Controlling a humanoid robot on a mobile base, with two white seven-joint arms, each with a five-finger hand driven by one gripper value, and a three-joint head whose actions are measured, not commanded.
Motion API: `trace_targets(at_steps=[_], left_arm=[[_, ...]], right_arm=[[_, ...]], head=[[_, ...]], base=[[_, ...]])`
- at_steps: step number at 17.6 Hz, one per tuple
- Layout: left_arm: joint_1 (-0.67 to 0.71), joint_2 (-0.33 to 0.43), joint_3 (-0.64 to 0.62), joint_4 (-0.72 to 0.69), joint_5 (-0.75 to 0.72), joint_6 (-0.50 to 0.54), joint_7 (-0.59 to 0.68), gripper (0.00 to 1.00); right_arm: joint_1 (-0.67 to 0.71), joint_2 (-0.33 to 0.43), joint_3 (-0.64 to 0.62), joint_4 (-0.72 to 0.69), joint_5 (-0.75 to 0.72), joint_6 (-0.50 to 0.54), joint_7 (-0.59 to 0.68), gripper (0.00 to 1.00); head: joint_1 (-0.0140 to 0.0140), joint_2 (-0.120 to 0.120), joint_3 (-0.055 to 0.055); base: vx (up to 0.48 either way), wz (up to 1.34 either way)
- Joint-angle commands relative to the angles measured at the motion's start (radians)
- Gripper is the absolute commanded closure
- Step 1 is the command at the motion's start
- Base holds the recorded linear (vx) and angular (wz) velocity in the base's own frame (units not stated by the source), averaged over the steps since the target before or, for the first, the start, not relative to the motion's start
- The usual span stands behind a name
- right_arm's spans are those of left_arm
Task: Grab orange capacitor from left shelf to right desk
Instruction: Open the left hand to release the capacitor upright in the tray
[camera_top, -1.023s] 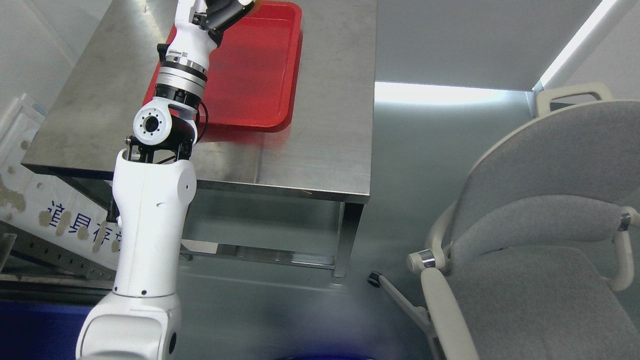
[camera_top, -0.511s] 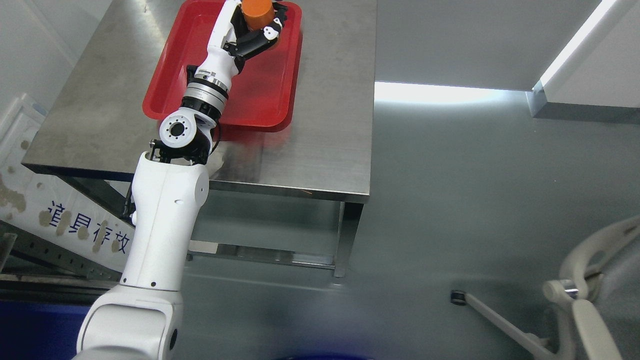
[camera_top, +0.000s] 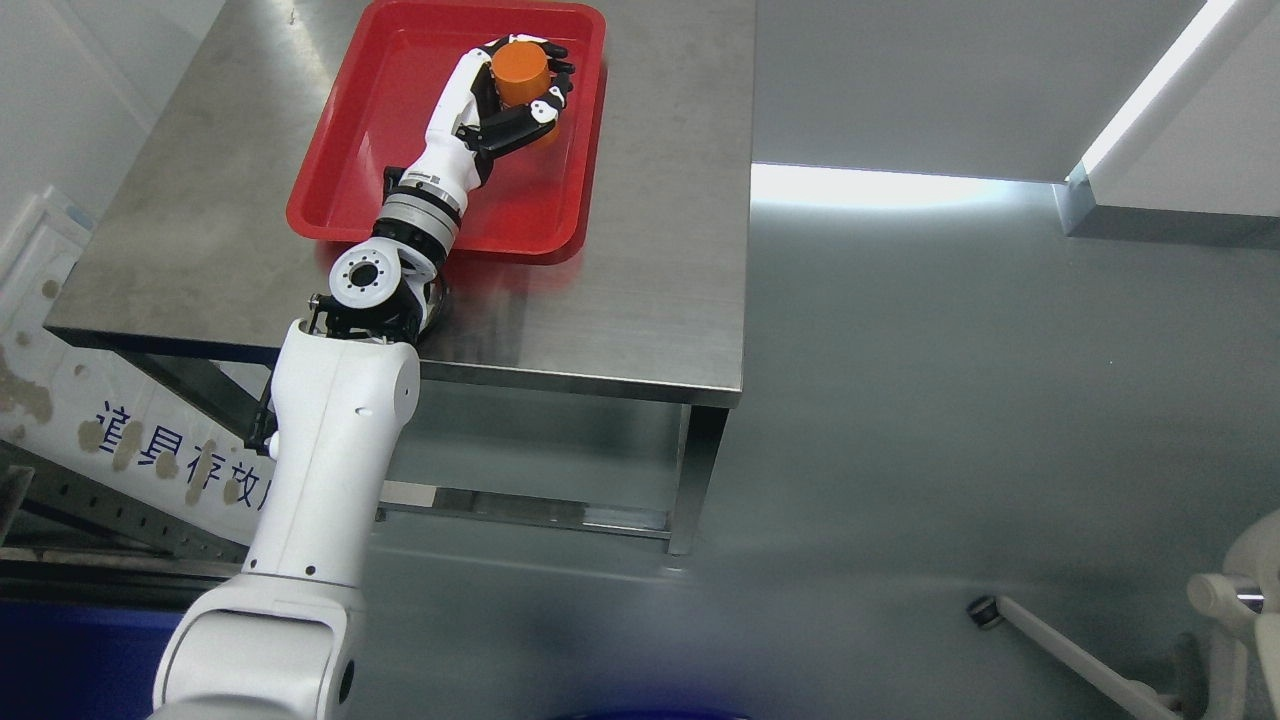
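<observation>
Left hand (camera_top: 515, 95) — white and black, fingered, on the white arm entering from the lower left; fingers (camera_top: 545, 108) curled round the orange cylindrical capacitor (camera_top: 522, 68), holding it.

Orange cylindrical capacitor — gripped in the left hand, positioned over the right half of the red tray, toward its far end; whether its base touches the tray floor cannot be told.

Red rectangular plastic tray (camera_top: 350, 180) — shallow, with raised rim; lies flat on the far part of the table top, its long side running away from the camera.

Brushed steel table (camera_top: 640, 290) — flat top on metal legs; the left arm's forearm and wrist reach across its near edge to the tray.

White board with blue characters (camera_top: 130, 440) — leaning at lower left, beside the table's leg, partly behind the arm.

Pale office chair (camera_top: 1235, 600) — only a part shows, at the lower right corner, with one castor leg (camera_top: 1060, 655) stretched over the grey floor, well apart from the table.
</observation>
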Motion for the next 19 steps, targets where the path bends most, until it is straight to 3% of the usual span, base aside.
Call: trace_targets(at_steps=[1,2,4,8,12,15,19], left_arm=[[-0.014,0.017,0.076,0.040,0.000,-0.004,0.005,0.59],[-0.014,0.017,0.085,0.017,0.000,0.003,0.004,0.42],[-0.024,0.017,0.084,-0.006,0.000,0.007,0.005,0.22],[-0.046,0.017,0.102,-0.049,0.004,0.007,0.002,0.00],[-0.060,0.017,0.279,-0.084,0.021,0.010,-0.004,0.00],[-0.019,0.049,0.341,-0.145,0.023,0.031,-0.022,0.00],[0.129,0.097,0.447,-0.402,0.123,0.221,-0.066,0.00]], right_arm=[[0.023,-0.017,-0.017,-0.017,0.003,-0.001,0.000,0.00],[0.023,-0.017,-0.018,-0.017,0.003,-0.001,0.002,0.00],[0.023,-0.017,-0.017,-0.017,0.003,-0.001,0.002,0.00],[0.023,-0.017,-0.018,-0.017,0.003,-0.001,0.002,0.00],[0.023,-0.017,-0.017,-0.017,0.003,-0.001,0.002,0.00],[0.023,-0.017,-0.017,-0.017,0.003,-0.001,0.002,0.00],[0.023,-0.017,-0.018,-0.017,0.003,-0.001,0.000,0.00]], head=[[0.0000,0.000,0.000],[0.0000,0.000,0.000],[0.0000,0.000,0.000],[0.0000,0.000,0.000],[0.0000,0.000,0.000],[0.0000,0.000,0.000],[0.0000,0.000,0.000]], base=[[0.000,0.00],[0.000,0.00],[0.000,0.00],[-0.006,-0.03],[-0.001,0.01],[0.000,0.00],[0.000,0.00]])
